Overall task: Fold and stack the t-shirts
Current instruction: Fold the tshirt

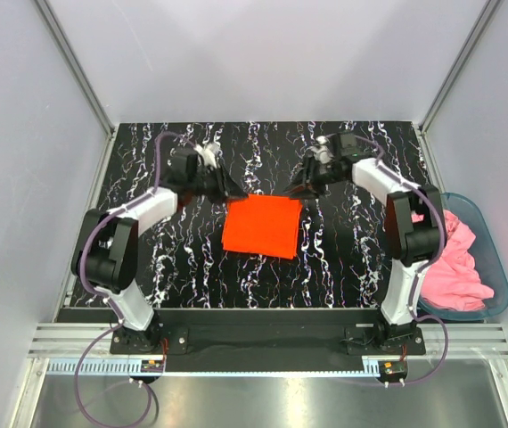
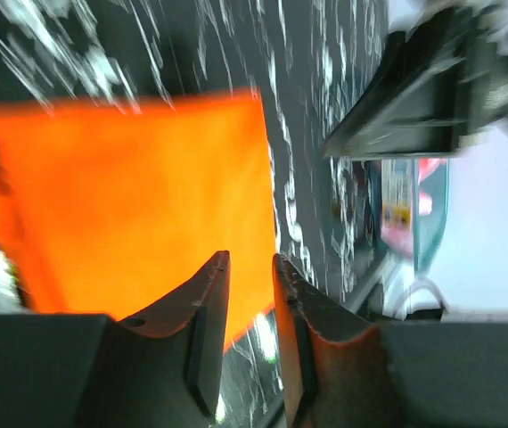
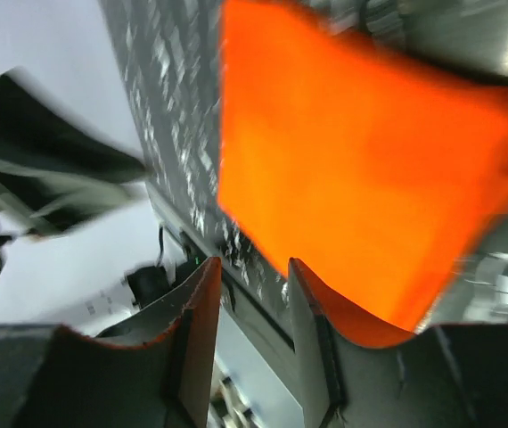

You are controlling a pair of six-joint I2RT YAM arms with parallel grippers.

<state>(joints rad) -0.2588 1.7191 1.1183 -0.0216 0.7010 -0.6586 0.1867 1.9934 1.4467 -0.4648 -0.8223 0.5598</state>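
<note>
Top external: shows the orange-red t-shirt (image 1: 261,226) folded down to a small flat rectangle at the middle of the table (image 1: 183,267), slightly skewed. Finds the left gripper (image 1: 233,191) just beside its corner at 11 o'clock and the right gripper (image 1: 297,190) just beside the corner at 1 o'clock, both raised over the cloth's far edge. Left wrist: shows the fingers (image 2: 208,312) parted by a narrow gap, nothing pinched, orange cloth lying beyond the tips. Right wrist: shows the fingers (image 3: 199,312) spread somewhat wider, likewise empty; the tips are held above the fabric. Puts the light pink t-shirt (image 1: 457,259) crumpled in the teal bin (image 1: 502,267) at 3 o'clock, off the table's edge and well apart from the orange one. Reads as the close of the first fold: orange looks done, pink not yet begun. Calls next for moving the left gripper in over the orange cloth and closing it, with the pink shirt left in the bin for now, and only later spreading that shirt flat on bare table, folding it, and setting it on the orange rectangle. Risks snagging a loose layer and undoing the fold.
</note>
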